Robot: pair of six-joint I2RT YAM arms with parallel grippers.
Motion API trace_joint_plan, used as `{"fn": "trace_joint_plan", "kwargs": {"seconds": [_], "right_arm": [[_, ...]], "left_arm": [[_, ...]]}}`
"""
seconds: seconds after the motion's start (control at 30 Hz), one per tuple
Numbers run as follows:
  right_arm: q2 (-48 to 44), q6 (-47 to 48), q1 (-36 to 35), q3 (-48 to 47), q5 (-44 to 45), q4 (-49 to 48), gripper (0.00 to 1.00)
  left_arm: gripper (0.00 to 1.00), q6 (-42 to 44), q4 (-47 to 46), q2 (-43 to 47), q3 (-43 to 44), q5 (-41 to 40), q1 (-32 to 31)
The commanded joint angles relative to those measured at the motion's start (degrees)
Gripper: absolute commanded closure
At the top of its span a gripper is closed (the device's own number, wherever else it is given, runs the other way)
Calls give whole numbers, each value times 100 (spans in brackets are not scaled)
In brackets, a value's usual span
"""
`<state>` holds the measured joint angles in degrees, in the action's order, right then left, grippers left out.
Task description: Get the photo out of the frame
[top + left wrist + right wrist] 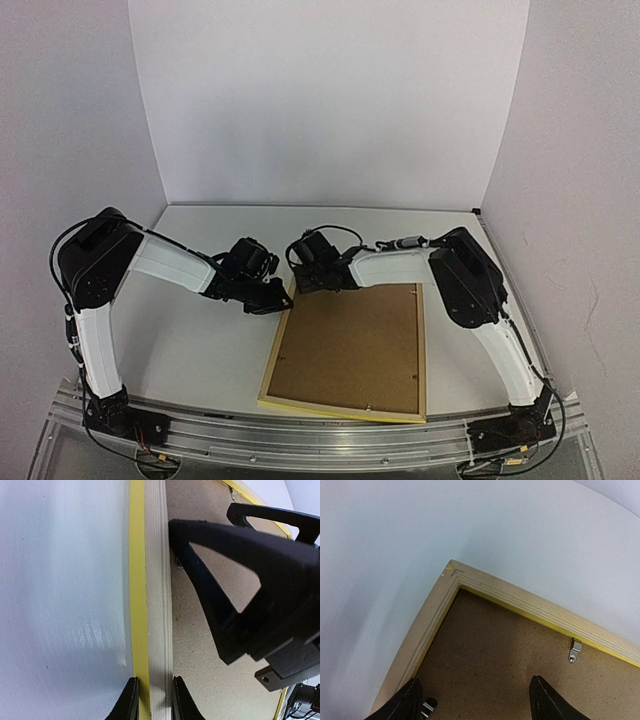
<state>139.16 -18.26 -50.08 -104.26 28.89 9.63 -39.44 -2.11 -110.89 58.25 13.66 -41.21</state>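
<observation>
photo is hiding unseen under the brown backing sheet (350, 345), frame (425, 350) lying face down on the table (200, 340), left gripper (152, 700) clamping its left rail, right gripper (475, 700) hanging wide open and empty over the far-left corner.

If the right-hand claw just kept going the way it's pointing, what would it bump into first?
Most likely the flat brown fibreboard backing sheet, just inside the corner of the thin yellow picture frame. The right gripper is open and aimed down at it; how near is unclear.
</observation>
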Motion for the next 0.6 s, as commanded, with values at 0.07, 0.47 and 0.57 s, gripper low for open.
{"fn": "trace_joint_plan", "kwargs": {"seconds": [0.07,0.47,0.57], "right_arm": [[559,-1346,71,-121,756,304,31],[-129,-675,70,-112,-87,311,32],[-667,-408,73,51,-425,312,32]], "left_arm": [[100,33,912,-261,-376,1059,-214],[100,-2,852,-192,-382,900,-210],[100,-26,781,-117,-365,830,-212]]}}
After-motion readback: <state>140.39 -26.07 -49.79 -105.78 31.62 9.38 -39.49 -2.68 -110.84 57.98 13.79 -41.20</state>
